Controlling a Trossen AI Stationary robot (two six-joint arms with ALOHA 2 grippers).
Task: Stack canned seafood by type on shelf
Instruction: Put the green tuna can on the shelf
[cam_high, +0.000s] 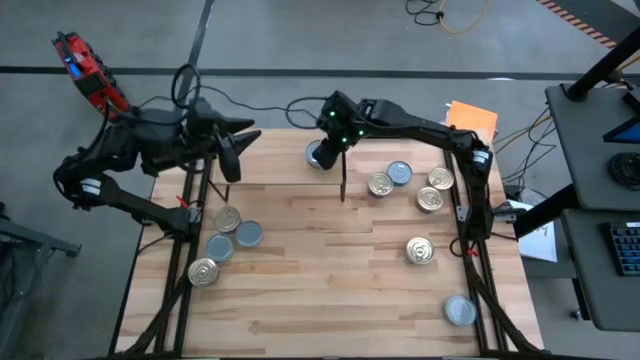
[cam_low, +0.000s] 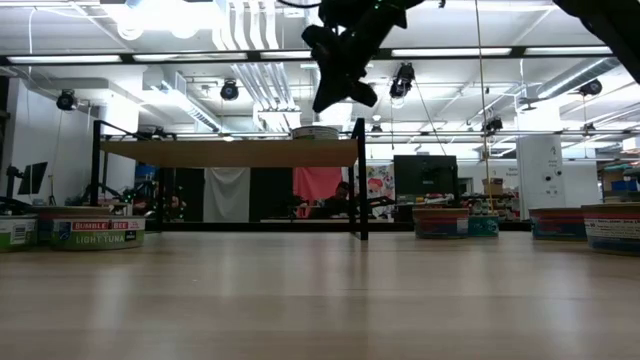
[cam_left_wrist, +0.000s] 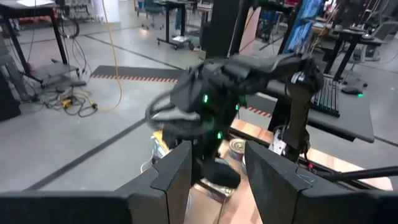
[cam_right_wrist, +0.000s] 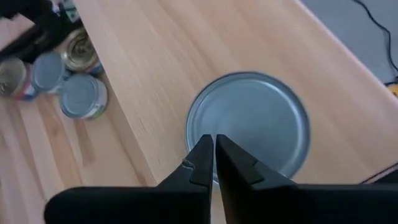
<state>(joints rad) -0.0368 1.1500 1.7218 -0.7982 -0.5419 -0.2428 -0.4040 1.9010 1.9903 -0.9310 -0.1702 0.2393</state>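
Butcher-block tabletop (cam_high: 330, 260) lay below; my right jaws (cam_right_wrist: 214, 155), clenched empty, hung over the silver-lidded round tin (cam_right_wrist: 249, 127) on the narrow light-wood shelf (cam_high: 280, 165). Descending clenched could knock it off toward twelve o'clock.

The high view looks straight down on the whole worktop (cam_high: 330, 270) from well above. The low view sits at worktop height, facing level across it to the shelf (cam_low: 228, 152) and the room behind. The left wrist view faces the right arm (cam_left_wrist: 249, 71) from near. The right wrist view looks down, very close, on a silver-lidded tin (cam_right_wrist: 249, 124) on the shelf, also visible in the high view's upper centre.
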